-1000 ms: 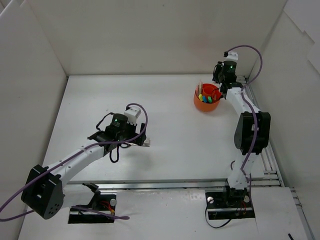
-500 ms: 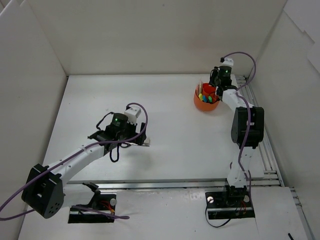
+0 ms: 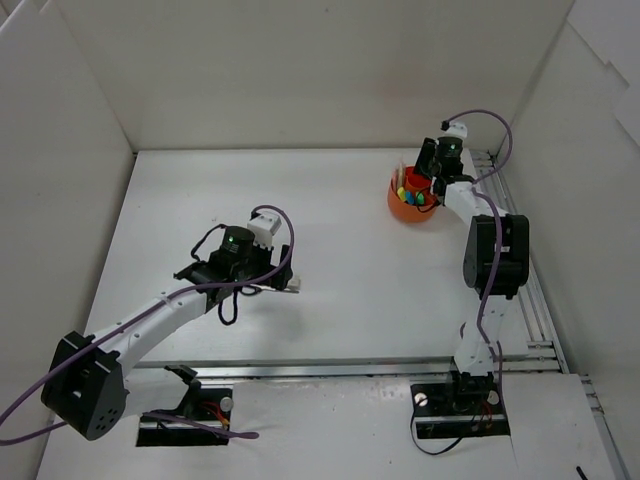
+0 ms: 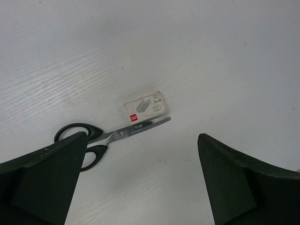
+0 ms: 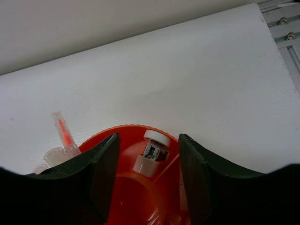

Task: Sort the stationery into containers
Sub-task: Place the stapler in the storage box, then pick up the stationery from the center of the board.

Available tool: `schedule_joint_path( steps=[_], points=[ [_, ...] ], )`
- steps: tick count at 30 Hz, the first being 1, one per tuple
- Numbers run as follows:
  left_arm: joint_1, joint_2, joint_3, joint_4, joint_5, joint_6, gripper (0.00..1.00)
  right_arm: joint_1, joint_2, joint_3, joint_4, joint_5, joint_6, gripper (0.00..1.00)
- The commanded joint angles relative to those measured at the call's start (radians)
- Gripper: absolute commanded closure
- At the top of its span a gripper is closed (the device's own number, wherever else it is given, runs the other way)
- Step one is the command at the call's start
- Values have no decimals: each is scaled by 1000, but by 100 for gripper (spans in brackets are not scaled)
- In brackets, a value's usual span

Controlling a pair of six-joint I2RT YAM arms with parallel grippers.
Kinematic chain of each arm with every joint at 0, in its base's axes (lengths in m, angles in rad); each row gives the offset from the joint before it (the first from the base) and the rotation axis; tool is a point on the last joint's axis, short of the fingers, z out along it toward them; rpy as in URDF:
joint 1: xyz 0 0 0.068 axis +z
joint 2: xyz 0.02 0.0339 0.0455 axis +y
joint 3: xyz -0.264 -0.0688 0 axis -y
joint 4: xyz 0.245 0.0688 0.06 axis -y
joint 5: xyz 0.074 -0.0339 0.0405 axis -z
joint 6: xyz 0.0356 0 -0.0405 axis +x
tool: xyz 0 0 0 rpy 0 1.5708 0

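Scissors (image 4: 112, 137) flat on desk, toward its left edge, handles partly hidden behind wide-apart left claw (image 4: 140, 145). Orange cup (image 5: 131, 129) near far right corner, contents partly blocked by parted right claw (image 5: 149, 138).

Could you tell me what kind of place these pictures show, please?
Probably a robotics lab test cell: a white table boxed in by plain white panels, a left arm and right arm bolted at its near edge, and few props, such as scissors and an orange cup.
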Motion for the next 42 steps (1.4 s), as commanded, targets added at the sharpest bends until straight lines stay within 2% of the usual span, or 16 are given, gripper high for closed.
schedule_joint_path(
  steps=[1, 2, 7, 11, 12, 13, 18, 28, 36, 42],
  points=[
    [5, -43, 29, 19, 25, -14, 1, 1, -125, 12, 33, 2, 4, 50],
    [5, -43, 26, 19, 33, -14, 0, 4, -140, 13, 25, -5, 0, 46],
    [5, -34, 15, 13, 63, -14, 0, 2, -198, -8, 14, -17, 3, 45],
    [-24, 9, 20, -9, 57, -14, 0, 7, -312, -62, 16, -28, 6, 34],
    [-33, 33, 17, -9, 53, -14, 0, 16, -333, -85, 2, -28, -3, 14],
    [-33, 46, 15, -3, 53, -11, 0, 18, -358, -100, -7, -26, -11, 2],
    [-45, 141, 47, 5, 28, -20, 0, 60, -537, -247, -39, -23, 0, 2],
    [-54, 285, 113, 19, -52, -118, 0, 99, -847, -576, -35, -9, 172, 2],
    [-85, 386, 178, -1, -130, -156, 2, 123, -883, -606, -93, 9, 181, 2],
    [-116, 434, 218, -18, -196, -150, 13, 128, -904, -626, -107, 15, 201, 2]
  ],
)
